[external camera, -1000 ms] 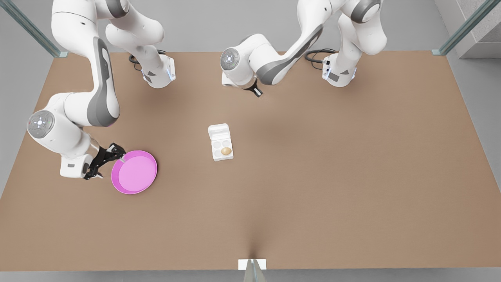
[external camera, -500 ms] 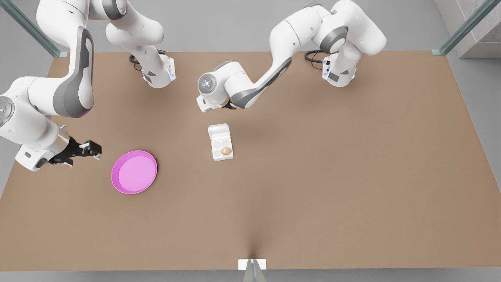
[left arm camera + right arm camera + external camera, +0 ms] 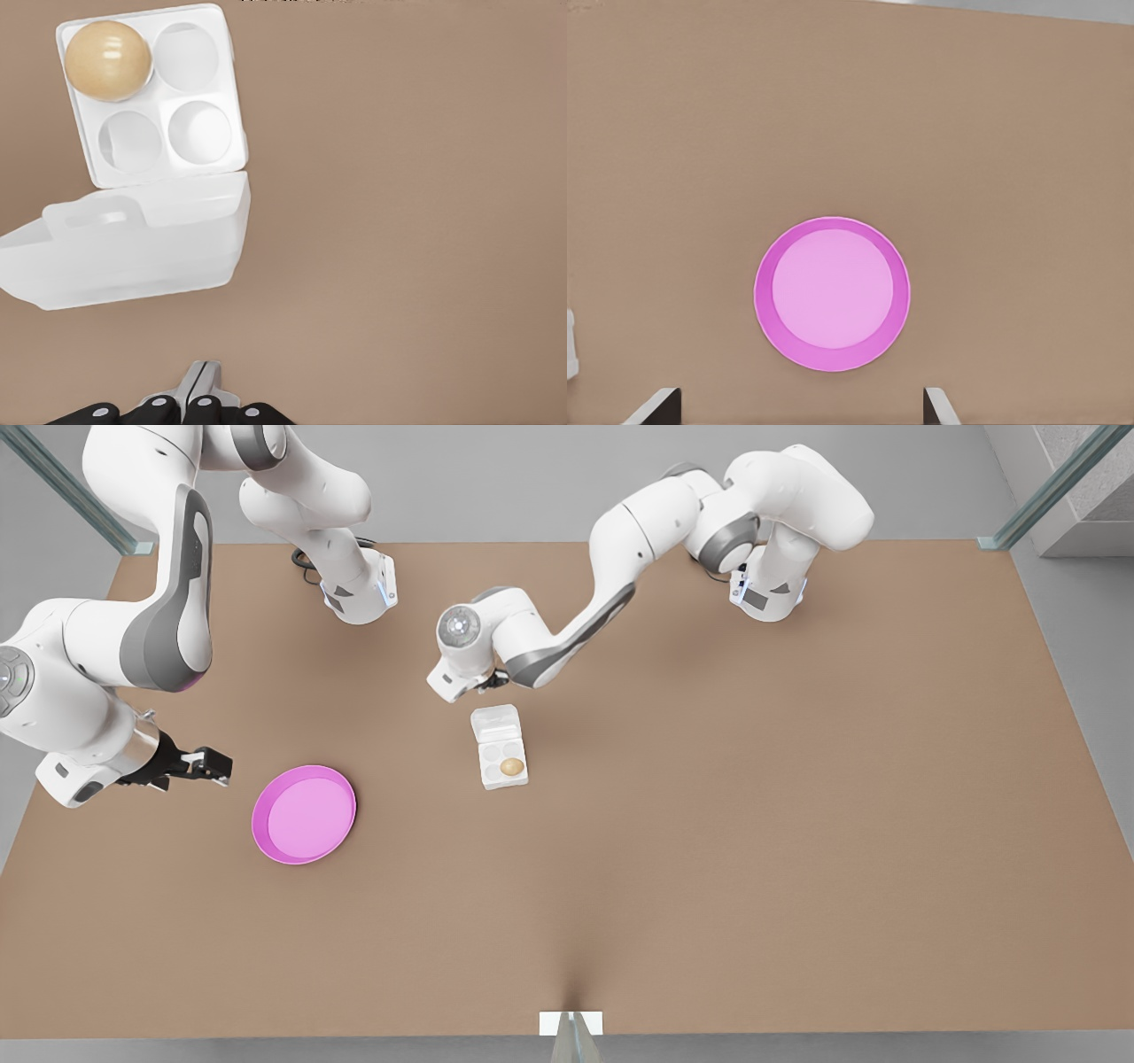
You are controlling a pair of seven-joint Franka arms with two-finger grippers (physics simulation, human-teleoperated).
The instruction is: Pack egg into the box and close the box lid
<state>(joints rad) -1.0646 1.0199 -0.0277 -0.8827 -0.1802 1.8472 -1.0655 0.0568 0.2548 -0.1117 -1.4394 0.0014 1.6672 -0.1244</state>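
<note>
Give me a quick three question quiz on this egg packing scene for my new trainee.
1. True or false: the egg sits in a cup of the box.
2. Fill in: the box lid, near the shut left claw, stands ___.
3. The right claw, beside the pink plate, is: A open, B shut on the egg.
Key: 1 true; 2 open; 3 A.

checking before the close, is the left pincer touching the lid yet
Apart. The left wrist view shows bare table between the shut left pincer and the lid, which is open beside the cups.
</note>
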